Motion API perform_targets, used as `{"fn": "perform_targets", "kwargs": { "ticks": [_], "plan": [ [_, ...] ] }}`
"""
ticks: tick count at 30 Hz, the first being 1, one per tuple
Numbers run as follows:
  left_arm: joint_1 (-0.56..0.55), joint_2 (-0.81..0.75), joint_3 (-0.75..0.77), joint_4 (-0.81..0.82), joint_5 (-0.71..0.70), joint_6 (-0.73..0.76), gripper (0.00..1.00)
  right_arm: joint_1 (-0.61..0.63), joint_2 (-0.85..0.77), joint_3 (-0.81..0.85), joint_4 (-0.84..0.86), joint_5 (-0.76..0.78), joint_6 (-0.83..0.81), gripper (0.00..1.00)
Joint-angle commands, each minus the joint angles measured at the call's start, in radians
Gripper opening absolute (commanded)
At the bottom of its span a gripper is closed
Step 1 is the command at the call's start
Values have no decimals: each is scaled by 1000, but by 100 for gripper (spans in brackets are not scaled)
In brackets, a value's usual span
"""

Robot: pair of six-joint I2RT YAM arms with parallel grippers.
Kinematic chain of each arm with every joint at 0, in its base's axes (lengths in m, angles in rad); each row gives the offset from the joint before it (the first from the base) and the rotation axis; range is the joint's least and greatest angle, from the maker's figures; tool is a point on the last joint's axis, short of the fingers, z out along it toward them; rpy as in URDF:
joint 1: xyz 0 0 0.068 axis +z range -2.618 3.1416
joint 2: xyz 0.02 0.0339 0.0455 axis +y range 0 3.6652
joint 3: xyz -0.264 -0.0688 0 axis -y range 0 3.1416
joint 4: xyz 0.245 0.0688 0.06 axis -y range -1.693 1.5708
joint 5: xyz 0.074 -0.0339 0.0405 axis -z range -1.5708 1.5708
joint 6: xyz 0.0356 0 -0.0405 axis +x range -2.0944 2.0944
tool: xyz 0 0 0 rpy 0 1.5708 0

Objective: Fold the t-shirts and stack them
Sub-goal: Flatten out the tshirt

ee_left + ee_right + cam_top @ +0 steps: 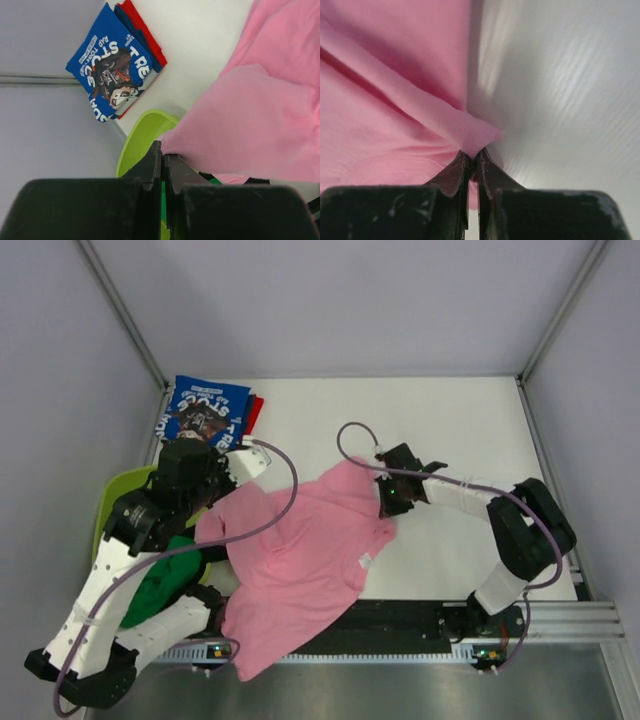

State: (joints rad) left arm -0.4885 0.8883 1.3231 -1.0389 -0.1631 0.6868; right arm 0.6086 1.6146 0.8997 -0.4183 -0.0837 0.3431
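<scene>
Pink shirt [300, 570] hangs pinched between the left gripper [162, 156] and right gripper [472, 155], both jaws clamped on cloth; I'd spread them evenly so it lies flat before folding.

landmark: tub [112, 502], left edge of table [450, 430]. behind it: printed t-shirt [205, 410] folded, on top of another t-shirt [256, 412]. in it: bunched t-shirt [165, 580]. right of it: spread t-shirt [300, 560], one corner over its rim.
</scene>
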Motion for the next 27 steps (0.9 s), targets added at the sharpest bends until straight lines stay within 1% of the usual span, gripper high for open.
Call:
{"fn": "perform_targets", "kwargs": {
  "ticks": [1,2,4,5,7,8,10,11,12,16,17,19,21,24,26,27],
  "plan": [
    [8,24,-80,86,-3,39,0,-177,66,174,97,1,-47,0],
    [8,32,-96,97,26,39,0,-225,102,236,117,-5,-50,0],
    [8,49,-128,134,91,40,0,-301,219,434,102,1,-46,0],
    [4,63,-136,148,137,39,0,-326,276,568,73,24,-39,0],
    [-8,90,-139,145,285,36,0,-354,394,857,-15,70,-68,0],
    [-21,104,-151,143,340,31,0,-352,450,975,-75,79,-91,9],
    [-35,133,-180,143,446,49,0,-352,514,1120,-210,79,-101,58],
    [-38,149,-203,136,479,62,0,-349,492,1108,-244,79,-101,80],
    [-36,155,-219,132,493,68,0,-348,434,1046,-249,129,-102,98],
    [-38,149,-278,158,481,76,0,-313,130,616,-202,319,-105,99],
    [-38,146,-286,165,476,74,0,-299,55,511,-176,347,-92,99],
    [-38,147,-297,172,476,71,0,-277,-97,281,-128,357,-43,99],
    [-38,152,-301,177,484,63,0,-256,-188,111,-87,349,5,99],
    [-36,158,-309,181,496,57,0,-241,-237,-39,-80,400,59,99],
    [-38,158,-314,183,499,53,0,-241,-225,-91,-62,421,86,99],
    [-36,158,-315,183,502,49,0,-242,-211,-91,-74,427,86,99]
  ]
}}
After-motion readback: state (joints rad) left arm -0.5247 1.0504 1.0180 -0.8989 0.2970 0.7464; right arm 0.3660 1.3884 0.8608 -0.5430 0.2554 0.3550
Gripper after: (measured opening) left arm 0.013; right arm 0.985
